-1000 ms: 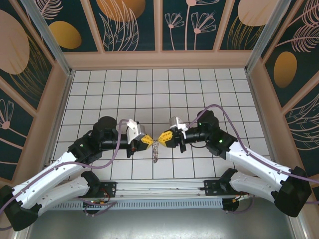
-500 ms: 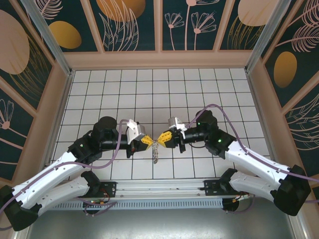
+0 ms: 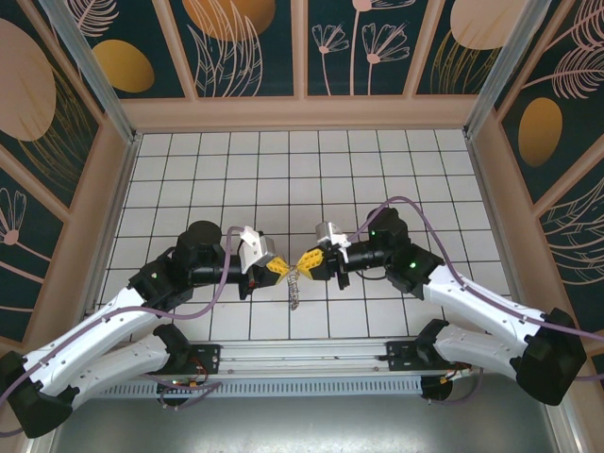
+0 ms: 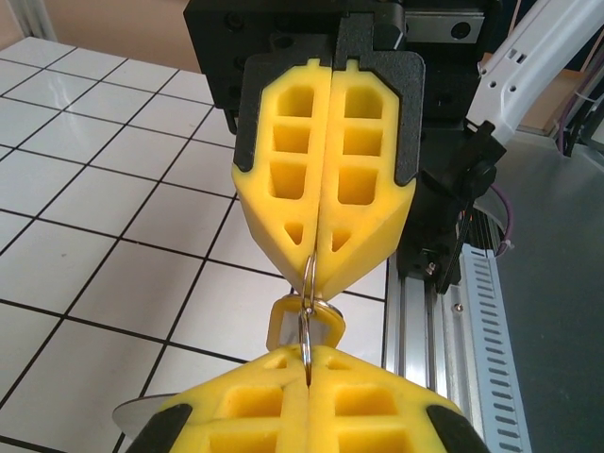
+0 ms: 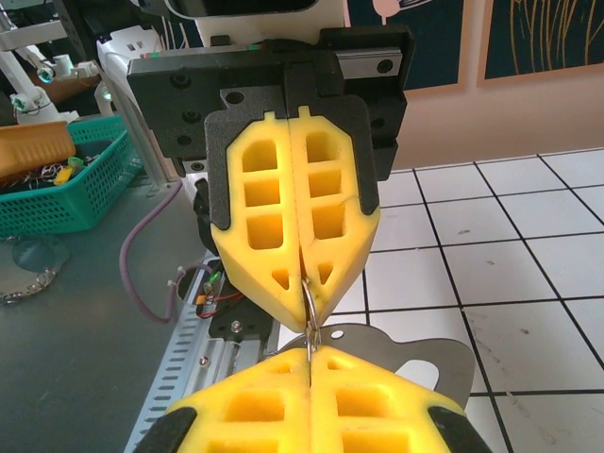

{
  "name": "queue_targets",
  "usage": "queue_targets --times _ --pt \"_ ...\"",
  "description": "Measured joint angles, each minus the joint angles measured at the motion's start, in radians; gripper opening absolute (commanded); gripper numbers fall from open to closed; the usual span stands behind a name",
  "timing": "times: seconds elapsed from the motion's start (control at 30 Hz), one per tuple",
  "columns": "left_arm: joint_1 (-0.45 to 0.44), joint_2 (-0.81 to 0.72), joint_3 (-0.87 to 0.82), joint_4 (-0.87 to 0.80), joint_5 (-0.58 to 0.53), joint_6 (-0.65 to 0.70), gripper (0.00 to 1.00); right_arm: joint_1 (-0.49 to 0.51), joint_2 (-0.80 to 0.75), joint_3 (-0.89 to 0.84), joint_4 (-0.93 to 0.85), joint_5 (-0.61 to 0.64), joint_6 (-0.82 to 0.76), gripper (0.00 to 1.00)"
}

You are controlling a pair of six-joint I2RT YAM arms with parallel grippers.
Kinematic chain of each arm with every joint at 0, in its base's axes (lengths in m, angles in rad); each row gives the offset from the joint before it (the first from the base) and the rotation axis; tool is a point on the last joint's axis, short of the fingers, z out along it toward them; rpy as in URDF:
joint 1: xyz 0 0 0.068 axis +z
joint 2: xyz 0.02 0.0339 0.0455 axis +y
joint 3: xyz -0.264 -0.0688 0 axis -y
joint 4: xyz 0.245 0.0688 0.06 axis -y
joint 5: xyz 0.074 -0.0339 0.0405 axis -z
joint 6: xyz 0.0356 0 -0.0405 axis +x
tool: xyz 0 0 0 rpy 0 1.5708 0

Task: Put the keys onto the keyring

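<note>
The left gripper (image 3: pixel 280 268) and the right gripper (image 3: pixel 309 261) meet tip to tip well above the tiled worktop (image 3: pixel 283 170), near its front edge. Both are clenched, and each pinches the same thin wire keyring (image 4: pixel 308 311), which stands on edge in the narrow gap between the two pairs of yellow tips. From above, the keys (image 3: pixel 295 289) hang as a small silvery bunch just below that meeting point. The wrist views show a pale gold piece and a flat silver plate close behind the ring. These are probably keys, but it is hard to tell whether any is fully threaded onto the wire or only caught on it.

The main risk is the grip itself. The ring is slim and is held only at the very ends of soft tips, so a slight twist or pull from either arm could let it slide out and drop with the keys onto the tiles. If the arms pull apart unevenly, the wire could bend or spring free. With the tips this close, pushing inward could press them together and knock the ring askew.
</note>
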Motion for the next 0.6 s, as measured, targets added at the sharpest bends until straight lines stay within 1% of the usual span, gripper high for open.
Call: queue_targets --times 0.6 --pt "0.000 -0.004 0.000 -0.001 0.002 0.000 0.00 0.015 0.022 0.019 -0.034 0.000 -0.027 0.00"
